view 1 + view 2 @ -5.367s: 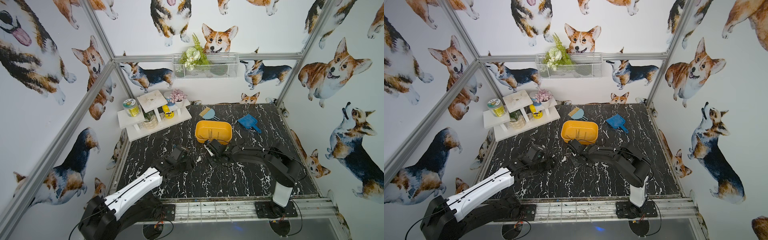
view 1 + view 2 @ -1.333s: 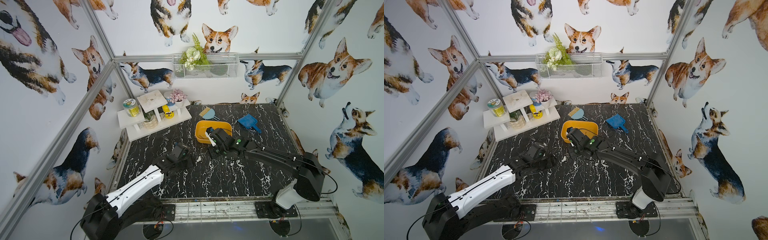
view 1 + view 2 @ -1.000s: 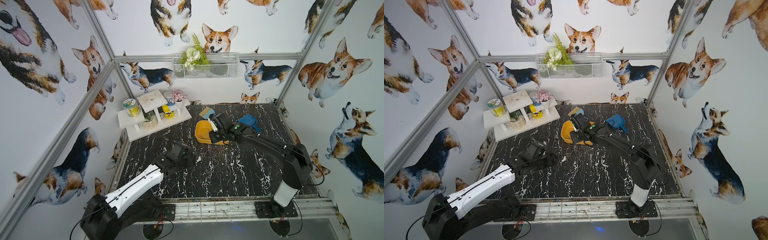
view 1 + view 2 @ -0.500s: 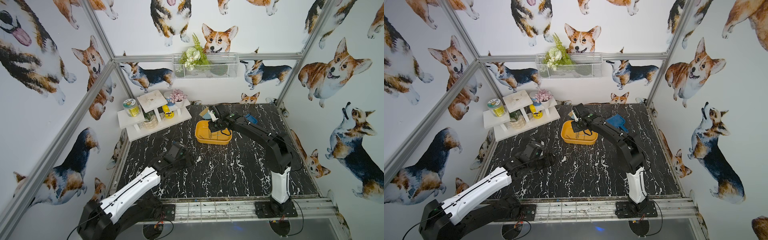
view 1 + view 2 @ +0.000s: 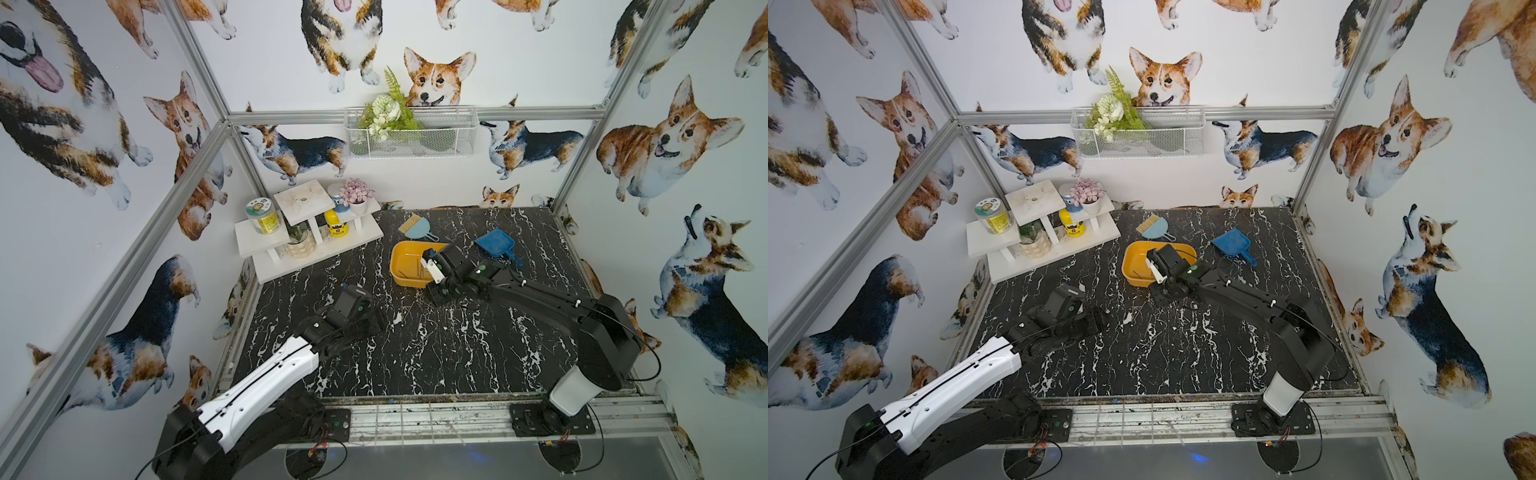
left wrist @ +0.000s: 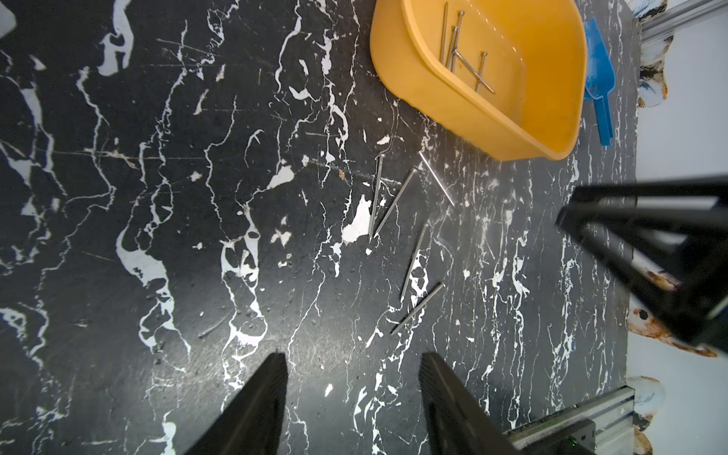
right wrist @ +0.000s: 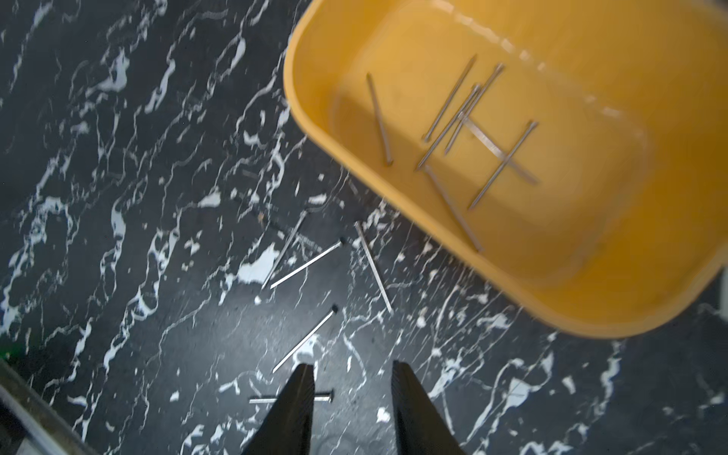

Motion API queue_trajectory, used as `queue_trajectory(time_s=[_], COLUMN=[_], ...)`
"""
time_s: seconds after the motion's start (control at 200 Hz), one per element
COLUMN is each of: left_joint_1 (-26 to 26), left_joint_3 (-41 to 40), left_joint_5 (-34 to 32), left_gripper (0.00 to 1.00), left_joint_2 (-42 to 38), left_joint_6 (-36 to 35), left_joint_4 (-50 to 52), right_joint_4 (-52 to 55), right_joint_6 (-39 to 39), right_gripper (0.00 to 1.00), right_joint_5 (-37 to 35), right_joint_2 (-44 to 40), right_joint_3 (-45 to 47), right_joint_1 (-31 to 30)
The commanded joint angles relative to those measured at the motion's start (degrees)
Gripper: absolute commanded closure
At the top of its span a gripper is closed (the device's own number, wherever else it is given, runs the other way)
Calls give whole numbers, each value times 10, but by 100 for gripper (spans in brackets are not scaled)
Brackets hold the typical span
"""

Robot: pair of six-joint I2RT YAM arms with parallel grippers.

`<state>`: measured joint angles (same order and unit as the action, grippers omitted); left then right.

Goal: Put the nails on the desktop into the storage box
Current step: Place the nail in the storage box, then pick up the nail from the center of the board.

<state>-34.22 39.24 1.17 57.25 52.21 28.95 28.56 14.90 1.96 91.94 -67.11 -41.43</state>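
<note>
The right gripper (image 7: 354, 374) is hovering low over the desktop (image 7: 118, 236) just beside the box (image 7: 591, 311), its jaws standing narrowly apart and gripping nothing. Several nails (image 7: 379, 118) are lying inside the box, while five loose nails (image 7: 306, 264) are lying on the desktop beside it. The left gripper (image 6: 352, 362) is waiting near them, jaws wide and empty.

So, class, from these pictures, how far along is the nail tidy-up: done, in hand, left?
Done: several nails lie in the box. In hand: nothing; the left gripper and right gripper are both open and empty. To do: five loose nails lie on the desktop beside the box.
</note>
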Motion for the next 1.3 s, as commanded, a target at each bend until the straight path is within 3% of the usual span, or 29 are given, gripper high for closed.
queue_trajectory(time_s=[0.0, 0.28, 0.751, 1.296], left_joint_1=[1, 0, 0, 1], left_joint_3=[3, 3, 3, -4], left_joint_5=[-2, 2, -23, -27], left_gripper=[40, 37, 34, 31], left_joint_2=[1, 2, -20, -50], left_joint_6=[-1, -20, -134, -126], left_joint_4=[-9, -18, -48, -38], right_joint_4=[-55, -77, -83, -79], right_joint_6=[42, 64, 58, 55], right_gripper=[64, 70, 75, 79], right_joint_5=[19, 8, -6, -17], right_joint_2=[-27, -28, 13, 46], right_joint_3=[61, 129, 133, 114], right_joint_1=[-18, -64, -66, -67])
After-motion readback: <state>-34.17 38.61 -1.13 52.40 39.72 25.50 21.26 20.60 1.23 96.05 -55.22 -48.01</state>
